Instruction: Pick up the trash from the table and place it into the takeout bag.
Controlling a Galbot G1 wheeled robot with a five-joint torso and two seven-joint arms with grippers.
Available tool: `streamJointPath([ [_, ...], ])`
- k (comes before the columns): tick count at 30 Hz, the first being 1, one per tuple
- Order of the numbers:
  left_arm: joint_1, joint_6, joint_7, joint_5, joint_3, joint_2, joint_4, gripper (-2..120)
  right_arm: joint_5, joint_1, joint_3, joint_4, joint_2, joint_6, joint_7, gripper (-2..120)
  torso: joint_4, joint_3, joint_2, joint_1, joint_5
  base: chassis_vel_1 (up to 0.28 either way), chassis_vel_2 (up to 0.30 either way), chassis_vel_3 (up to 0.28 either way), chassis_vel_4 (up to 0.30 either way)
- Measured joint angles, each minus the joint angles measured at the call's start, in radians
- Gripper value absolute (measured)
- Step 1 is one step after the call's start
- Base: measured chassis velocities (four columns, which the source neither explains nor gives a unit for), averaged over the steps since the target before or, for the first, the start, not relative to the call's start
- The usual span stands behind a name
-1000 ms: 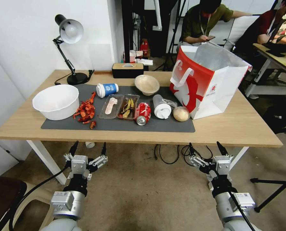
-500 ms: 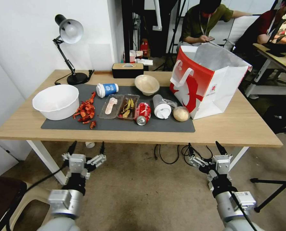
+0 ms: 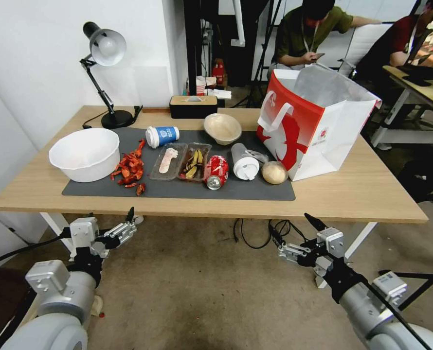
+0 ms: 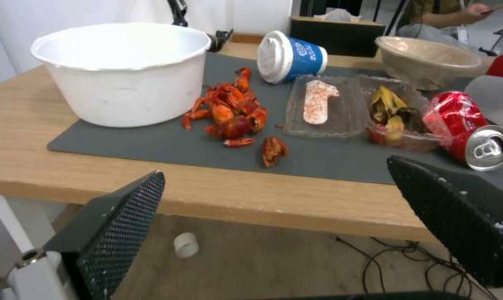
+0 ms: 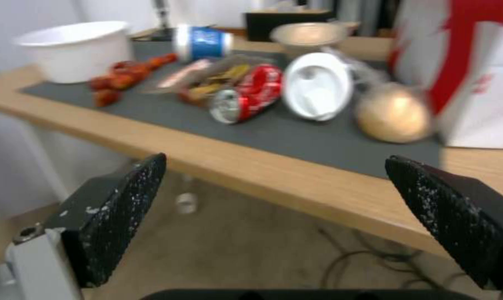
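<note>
**Arms swing outward below the table edge**

Both of my arms have swung outward and rotated since a second ago, when they pointed straight up at the table edge; nothing on the table has shifted. My left gripper (image 3: 110, 224) now hangs low at the near left, just below the front edge of the table (image 3: 362, 194), near its white leg, with its fingers (image 4: 118, 225) spread wide apart and nothing between them. My right gripper (image 3: 294, 232) hangs below the near edge farther right, tilted toward the left, its fingers (image 5: 112, 216) likewise wide apart and empty.

On the dark grey mat (image 3: 255, 192) the trash lies untouched. The crushed red soda can (image 3: 216, 171) lies on its side near the mat's front, touching a clear tray (image 3: 193, 163) of yellowish scraps on its left. Just right of the can lies the clear white-lidded cup (image 3: 244, 162), lid facing me, and right of that the tan bun-like ball (image 3: 274, 172) in a clear plastic bag, just beside the takeout bag (image 3: 314, 121). The bag stands upright and open at the table's right, its mouth showing silvery lining. Farther back sit the beige paper bowl (image 3: 222, 128), tilted, and the blue-sleeved white coffee cup (image 3: 162, 136) on its side. At the left are a white tub (image 3: 85, 154) and a heap of red shells (image 3: 129, 168).
</note>
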Motion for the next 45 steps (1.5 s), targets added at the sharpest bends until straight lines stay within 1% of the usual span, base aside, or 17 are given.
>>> streamJointPath([
  [3, 0.001, 0.002, 0.002, 0.001, 0.001, 0.001, 0.001, 100, 0.051, 0.023, 0.029, 0.017, -0.007, -0.067, -0.081, 100, 0.0001, 0.0, 0.0, 0.0, -0.0001, 0.0, 0.0, 0.0, 0.0],
  [7, 0.001, 0.002, 0.004, 0.006, 0.003, 0.0, 0.007, 100, 0.064, 0.035, 0.03, 0.011, -0.008, -0.072, -0.087, 100, 0.0001, 0.0, 0.0, 0.0, -0.0002, 0.0, 0.0, 0.0, 0.0],
  [17, -0.005, 0.0, 0.015, 0.017, 0.011, 0.002, 0.024, 100, 0.086, 0.065, 0.026, -0.02, -0.025, -0.028, -0.076, 100, 0.0, 0.0, 0.0, 0.0, -0.0001, 0.0, 0.0, 0.0, 0.0],
  [21, -0.01, 0.0, 0.018, 0.021, 0.017, 0.003, 0.031, 100, 0.1, 0.089, 0.014, -0.038, -0.056, 0.001, -0.049, 100, -0.0003, 0.0, 0.0, 0.0, -0.0001, 0.0, 0.0, 0.0, 0.0],
  [24, -0.014, 0.0, 0.02, 0.02, 0.016, 0.01, 0.032, 100, 0.139, 0.145, -0.005, -0.079, -0.142, 0.045, -0.031, 100, -0.0002, 0.0, 0.0, 0.0, -0.0001, 0.0, 0.0, 0.0, 0.0],
  [25, -0.014, 0.0, 0.02, 0.02, 0.016, 0.01, 0.032, 100, 0.139, 0.145, -0.005, -0.079, -0.142, 0.045, -0.031, 100, -0.0002, 0.0, 0.0, 0.0, -0.0001, 0.0, 0.0, 0.0, 0.0],
  [28, -0.017, 0.0, 0.02, 0.018, 0.009, 0.02, 0.032, 100, 0.195, 0.22, -0.033, -0.137, -0.254, 0.057, -0.01, 100, 0.0001, 0.0, 0.0, 0.0, 0.0002, 0.0, 0.0, 0.0, 0.0],
  [29, -0.017, 0.0, 0.02, 0.018, 0.009, 0.02, 0.032, 100, 0.195, 0.22, -0.033, -0.137, -0.254, 0.057, -0.01, 100, 0.0001, 0.0, 0.0, 0.0, 0.0002, 0.0, 0.0, 0.0, 0.0],
  [31, -0.017, -0.002, 0.02, 0.015, 0.002, 0.025, 0.031, 100, 0.24, 0.303, -0.073, -0.218, -0.372, 0.078, 0.012, 100, 0.0, 0.0, 0.0, 0.0, 0.0003, 0.0, 0.0, 0.0, 0.0],
  [33, -0.016, -0.003, 0.02, 0.013, 0.0, 0.025, 0.03, 100, 0.253, 0.332, -0.088, -0.242, -0.41, 0.081, 0.022, 100, 0.0, 0.0, 0.0, 0.0, 0.0001, 0.0, 0.0, 0.0, 0.0],
  [34, -0.015, -0.003, 0.02, 0.013, -0.002, 0.022, 0.028, 100, 0.268, 0.369, -0.108, -0.27, -0.453, 0.081, 0.037, 100, 0.0, 0.0, 0.0, 0.0, 0.0, 0.0, 0.0, 0.0, 0.0],
  [36, -0.014, -0.008, 0.019, 0.014, -0.002, 0.015, 0.027, 100, 0.29, 0.434, -0.148, -0.31, -0.514, 0.064, 0.069, 100, 0.0003, 0.0, 0.0, 0.0, -0.0003, 0.0, 0.0, 0.0, 0.0],
  [37, -0.014, -0.008, 0.019, 0.014, -0.002, 0.015, 0.027, 100, 0.29, 0.434, -0.148, -0.31, -0.514, 0.064, 0.069, 100, 0.0003, 0.0, 0.0, 0.0, -0.0003, 0.0, 0.0, 0.0, 0.0],
  [40, -0.01, -0.019, 0.021, 0.035, 0.002, 0.004, 0.03, 100, 0.333, 0.529, -0.215, -0.359, -0.575, -0.004, 0.142, 100, -0.0001, 0.0, 0.0, 0.0, 0.0001, 0.0, 0.0, 0.0, 0.0],
  [41, -0.01, -0.019, 0.021, 0.035, 0.002, 0.004, 0.03, 100, 0.333, 0.529, -0.215, -0.359, -0.575, -0.004, 0.142, 100, -0.0001, 0.0, 0.0, 0.0, 0.0001, 0.0, 0.0, 0.0, 0.0],
  [43, -0.01, -0.043, 0.031, 0.069, 0.006, -0.001, 0.043, 100, 0.381, 0.606, -0.273, -0.381, -0.603, -0.086, 0.234, 100, 0.0, 0.0, 0.0, 0.0, 0.0001, 0.0, 0.0, 0.0, 0.0],
  [45, -0.011, -0.051, 0.035, 0.079, 0.008, -0.003, 0.049, 100, 0.401, 0.64, -0.295, -0.389, -0.611, -0.109, 0.266, 100, 0.0, 0.0, 0.0, 0.0, 0.0, 0.0, 0.0, 0.0, 0.0],
])
